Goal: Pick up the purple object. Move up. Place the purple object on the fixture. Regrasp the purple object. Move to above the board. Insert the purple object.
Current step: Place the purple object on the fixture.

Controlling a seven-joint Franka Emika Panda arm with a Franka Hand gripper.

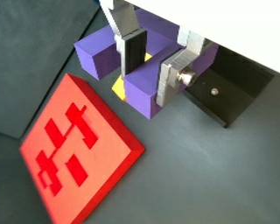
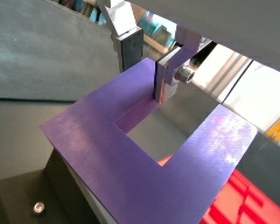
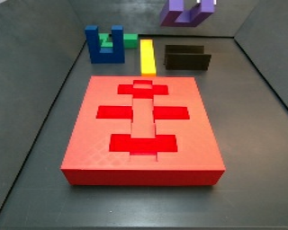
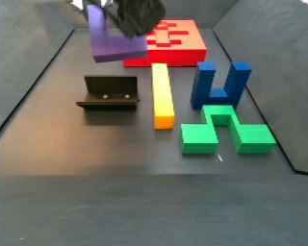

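The board [image 3: 144, 160] fills the middle and lower part of a side view, its cross-shaped cutouts all empty — so insertion is not yet done. The fixture [image 3: 187, 59] sits beyond it, upper right of centre in that frame, with nothing on it; in a side view from the opposite end it stands bare at left centre [image 4: 109, 94]. Beside it lie the yellow bar [image 3: 148, 54], the blue block [image 3: 105, 45] and a green block [image 4: 225, 131], all untouched on the floor.

The purple object [image 3: 187, 9] hangs at the top edge of that side view, well above the floor and roughly over the fixture. The gripper [image 1: 154, 59] is clamped on it: in both wrist views the silver fingers [image 2: 171, 72] press one prong between them.

By my reading, pick-up and lift are complete; placing on the fixture, regrasping, moving above the board and inserting all remain.
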